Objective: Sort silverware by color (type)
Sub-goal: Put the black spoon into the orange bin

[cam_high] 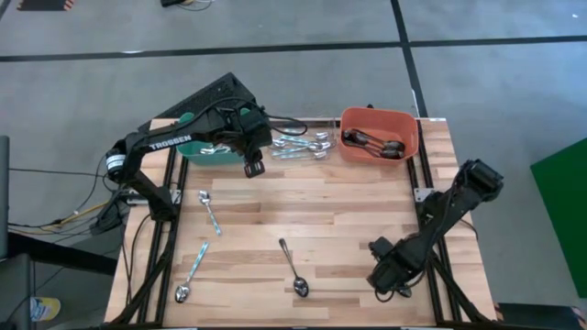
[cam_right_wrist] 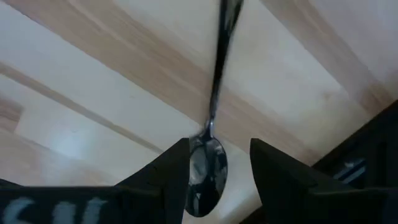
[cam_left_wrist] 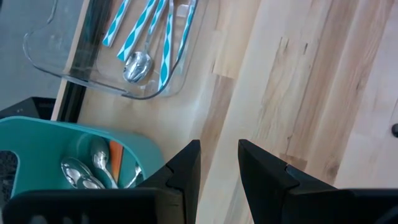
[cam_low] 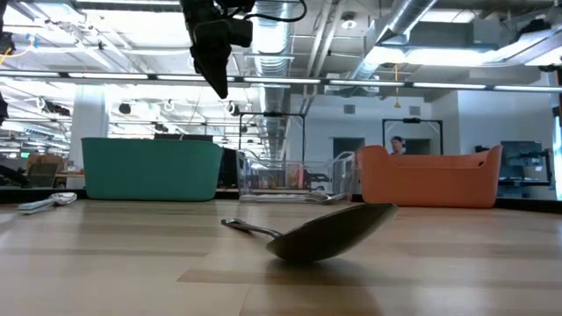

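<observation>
Right end effector [cam_right_wrist: 213, 163] low over tabletop [cam_high: 348, 206], fingers apart, straddling dark-handled spoon [cam_right_wrist: 210, 163] lying flat near front edge. Left end effector [cam_left_wrist: 219, 163] apart, empty, hanging by teal bin [cam_high: 197, 148]. Risk: thin handle skids or pivots under closing fingers, slides off edge.

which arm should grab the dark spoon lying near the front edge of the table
Right. The right claw is low at the table's front, open, with the dark spoon just ahead between its fingers. The left claw is empty, raised beside the teal bin at the back.
</observation>
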Controlling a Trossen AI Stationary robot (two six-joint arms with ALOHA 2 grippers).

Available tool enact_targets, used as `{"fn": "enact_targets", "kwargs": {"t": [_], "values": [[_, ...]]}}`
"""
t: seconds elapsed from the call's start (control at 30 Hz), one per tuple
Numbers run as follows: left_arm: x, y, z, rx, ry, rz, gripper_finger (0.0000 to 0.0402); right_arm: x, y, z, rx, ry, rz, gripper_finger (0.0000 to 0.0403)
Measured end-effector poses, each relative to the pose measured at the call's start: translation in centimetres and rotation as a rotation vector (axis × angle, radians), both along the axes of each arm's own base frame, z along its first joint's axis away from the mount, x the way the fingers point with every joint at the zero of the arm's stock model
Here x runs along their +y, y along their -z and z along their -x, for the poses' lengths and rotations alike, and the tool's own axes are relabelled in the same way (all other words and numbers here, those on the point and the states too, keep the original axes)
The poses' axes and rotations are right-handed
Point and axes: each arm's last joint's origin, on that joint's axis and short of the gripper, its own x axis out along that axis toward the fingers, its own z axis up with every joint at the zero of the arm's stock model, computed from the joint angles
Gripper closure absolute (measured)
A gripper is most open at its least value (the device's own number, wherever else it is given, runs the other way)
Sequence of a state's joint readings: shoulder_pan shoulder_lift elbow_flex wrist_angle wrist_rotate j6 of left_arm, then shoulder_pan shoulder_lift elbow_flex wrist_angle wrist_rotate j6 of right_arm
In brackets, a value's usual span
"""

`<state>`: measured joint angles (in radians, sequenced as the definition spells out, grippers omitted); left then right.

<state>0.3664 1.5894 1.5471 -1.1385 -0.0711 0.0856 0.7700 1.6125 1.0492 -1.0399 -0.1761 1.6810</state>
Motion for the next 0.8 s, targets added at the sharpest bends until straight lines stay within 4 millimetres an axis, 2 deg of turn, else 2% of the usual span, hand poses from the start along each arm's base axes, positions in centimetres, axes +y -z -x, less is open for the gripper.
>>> {"fn": "enact_targets", "kwargs": {"t": [0.27, 0.57, 0.8], "values": [[0.0, 0.0, 0.0, -0.001, 0.001, 0.002, 0.0306, -0.4, 1.1, 0.8, -0.040, 0.011, -0.043, 0.0214], [0.0, 0.0, 0.0, -0.001, 0.001, 0.001, 0.0306, -1.1, 4.2, 1.4, -0.075, 0.018, -0.080, 0.0214], [0.0, 0.0, 0.0, 0.000, 0.000, 0.000, 0.0306, -1.6, 5.3, 2.0, -0.065, 0.054, -0.083, 0.0216]]}}
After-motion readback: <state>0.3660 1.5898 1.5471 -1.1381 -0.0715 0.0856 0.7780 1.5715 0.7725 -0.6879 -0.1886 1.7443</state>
